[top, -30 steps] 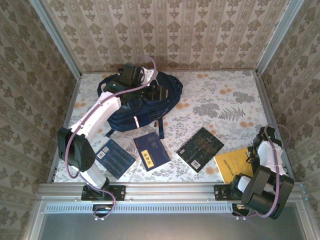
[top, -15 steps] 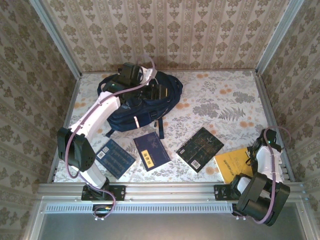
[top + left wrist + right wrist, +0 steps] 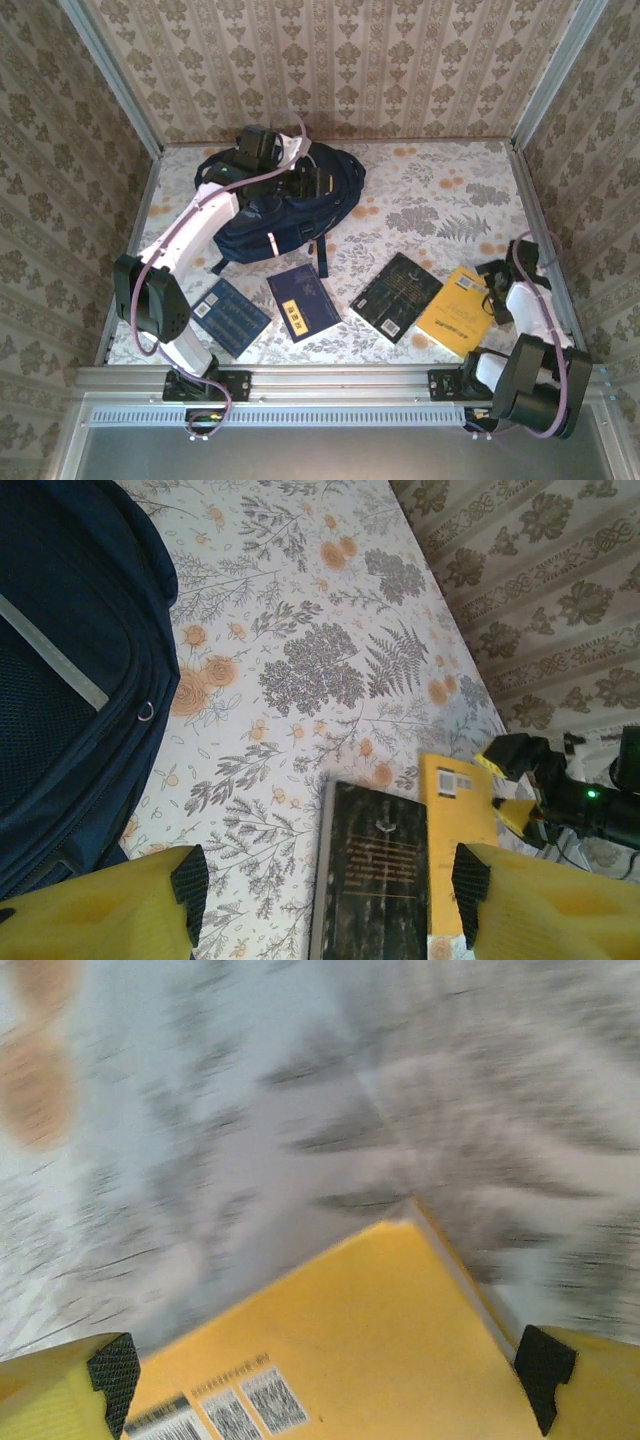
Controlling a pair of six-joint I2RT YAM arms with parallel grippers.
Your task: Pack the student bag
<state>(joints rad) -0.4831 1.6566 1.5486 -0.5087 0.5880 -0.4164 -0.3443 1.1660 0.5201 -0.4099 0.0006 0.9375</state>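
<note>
Four books lie in a row along the near edge of the table [image 3: 450, 190], apart except for the yellow one against the black one's corner, and flat, within easy reach of either arm: a small blue book [image 3: 230, 315] toward the near-left corner, a navy book with a yellow label [image 3: 303, 303] beside it, a black book [image 3: 400, 297] past the middle, and a yellow book [image 3: 460, 310] toward the near-right corner. The right gripper [image 3: 493, 290] is low at the yellow book's right-hand edge with its jaws spread wide. In the blurred wrist view the book's corner [image 3: 330, 1360] lies between the two fingertips, and nothing is clamped. The wide spread probably gives room to straddle the cover, and working at a corner suits a flat book that offers no other hold, so this looks like the first book to be taken. Whether the fingertips touch the book cannot be told. Farther back, the student bag [image 3: 290, 200] lies flat near the far-left corner, its straps trailing toward the books. The left gripper [image 3: 262, 150] hangs above the bag's far end, jaws moderately apart and holding nothing. Its camera looks past the bag's navy fabric [image 3: 70, 660] across the table, probably because it is placed to open or steady the bag. No book is in the bag, as far as can be seen.
</note>
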